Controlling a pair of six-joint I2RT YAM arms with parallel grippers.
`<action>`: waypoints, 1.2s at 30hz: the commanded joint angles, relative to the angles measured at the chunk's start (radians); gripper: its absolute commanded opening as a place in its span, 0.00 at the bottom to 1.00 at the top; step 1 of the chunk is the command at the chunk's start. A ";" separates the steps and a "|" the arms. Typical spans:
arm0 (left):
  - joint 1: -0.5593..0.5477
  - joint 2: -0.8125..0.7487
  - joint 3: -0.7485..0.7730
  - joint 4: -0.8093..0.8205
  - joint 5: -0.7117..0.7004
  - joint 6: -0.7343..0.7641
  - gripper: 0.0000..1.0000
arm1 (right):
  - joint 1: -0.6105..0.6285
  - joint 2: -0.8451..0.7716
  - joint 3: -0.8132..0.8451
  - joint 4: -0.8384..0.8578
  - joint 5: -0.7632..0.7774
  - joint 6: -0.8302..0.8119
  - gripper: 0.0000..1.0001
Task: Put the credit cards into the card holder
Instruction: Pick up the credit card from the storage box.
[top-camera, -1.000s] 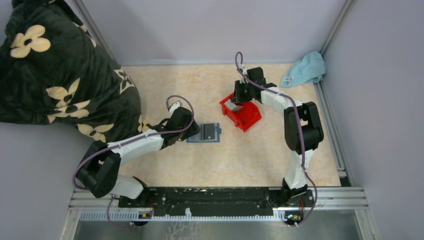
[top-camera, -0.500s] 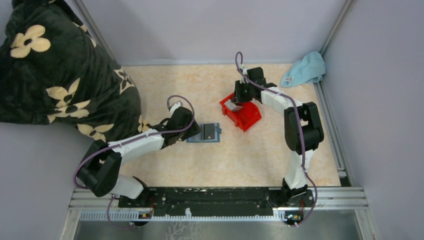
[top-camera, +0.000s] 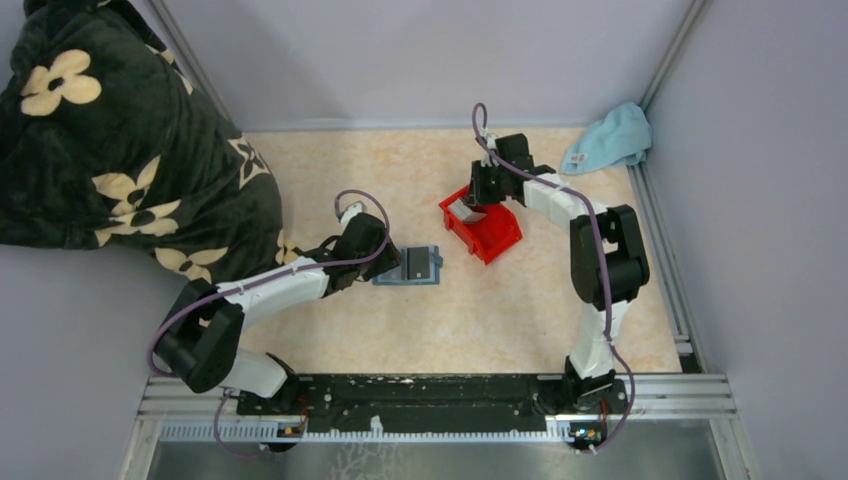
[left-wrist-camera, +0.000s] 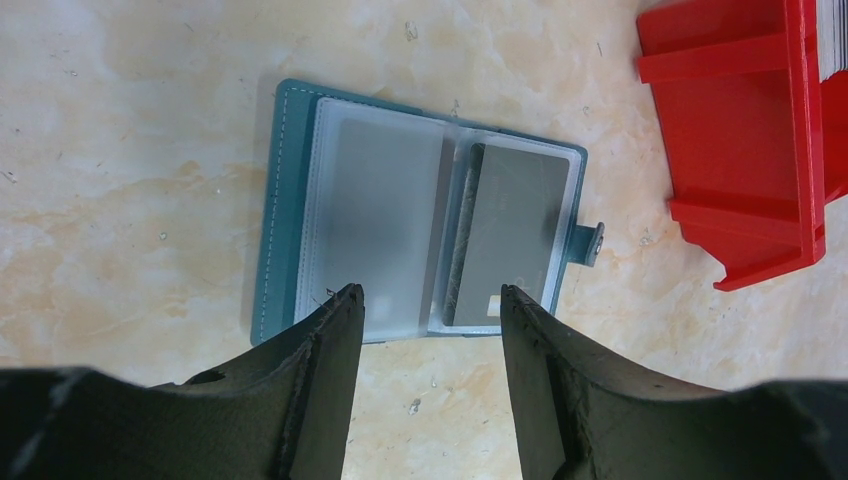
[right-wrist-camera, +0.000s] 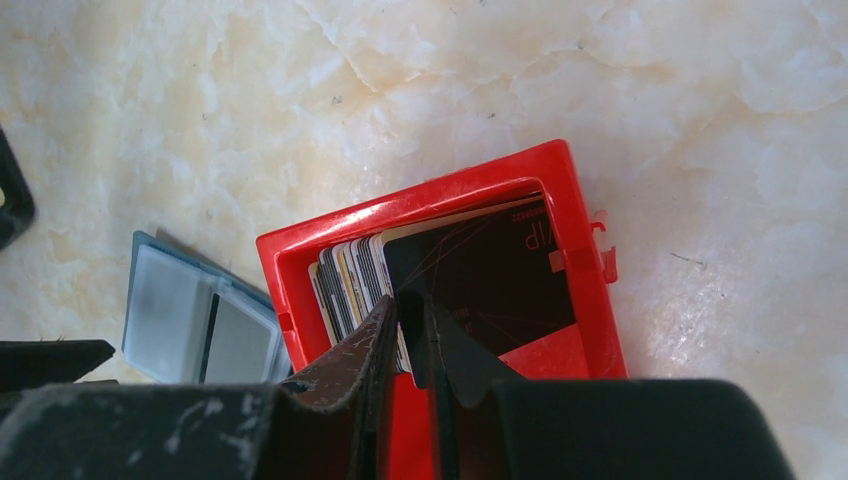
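1. The card holder (left-wrist-camera: 285, 215) lies open and flat on the table (top-camera: 330, 175), near the middle and just left of the red bin (top-camera: 497, 238). They are near each other but do not touch.
2. Its clear sleeves face up. A grey card (left-wrist-camera: 510, 235) sits in the sleeve on the side of the snap tab (left-wrist-camera: 593, 243), and the other sleeve looks frosted and blank.
3. The left end effector (left-wrist-camera: 430, 292) hangs over the near edge of the card holder with its fingers spread well apart and nothing between them. Whether the fingertips touch the holder cannot be told.
4. The credit cards (right-wrist-camera: 350, 275) stand on edge in a packed row inside the red bin, with a dark card (right-wrist-camera: 490, 270) at the front of the row.
5. The right end effector (right-wrist-camera: 412, 325) reaches down into the bin at the cards. Its fingers are drawn close, one in front of the dark card and the other on the stack side. A slim gap shows between them, so I cannot tell if they grip a card.
6. A light blue cloth (top-camera: 610, 138) lies bunched in the far right corner, and a dark floral blanket (top-camera: 110, 140) spills over the left wall.
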 joint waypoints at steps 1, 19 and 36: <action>0.005 0.008 0.028 0.010 0.010 -0.007 0.59 | -0.013 -0.061 0.052 -0.002 -0.013 -0.006 0.15; 0.005 0.017 0.045 0.007 0.013 -0.006 0.59 | -0.035 -0.064 0.080 -0.042 0.069 -0.047 0.15; 0.005 0.029 0.045 0.020 0.018 -0.006 0.59 | -0.010 -0.012 0.079 -0.071 0.234 -0.124 0.15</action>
